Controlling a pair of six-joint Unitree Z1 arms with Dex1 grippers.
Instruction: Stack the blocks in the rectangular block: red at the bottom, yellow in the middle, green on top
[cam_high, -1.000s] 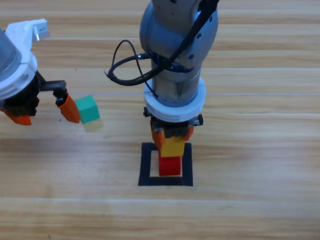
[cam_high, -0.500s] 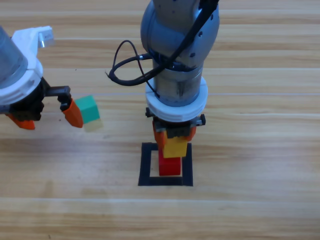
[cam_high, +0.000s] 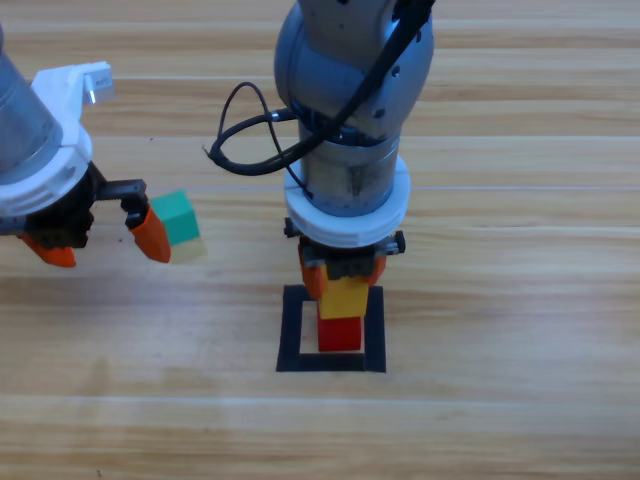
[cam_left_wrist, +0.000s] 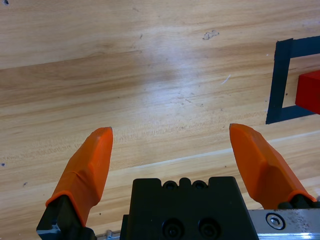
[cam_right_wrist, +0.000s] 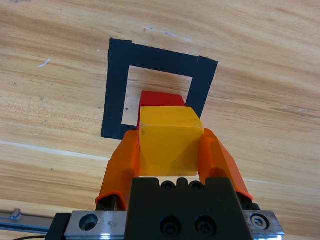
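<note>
Yellow cube (cam_high: 344, 297) pinched in right pincer (cam_high: 343, 283) above red cube (cam_high: 340, 333); left pincer (cam_high: 105, 238) spread.

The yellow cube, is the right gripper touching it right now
Touching. The right wrist view shows the right gripper with both orange jaws pressed flat against opposite sides of the yellow cube, no gap on either side.

The bench (cam_high: 520, 420) is evenly and brightly lit from overhead. Only soft, short shadows are cast, and a pale reflection is seen beneath the green block (cam_high: 178, 217). A broad white sheen is spread across the wood in the left wrist view. Everything is rendered sharp; slight softness is noted on the near black tool body.
</note>
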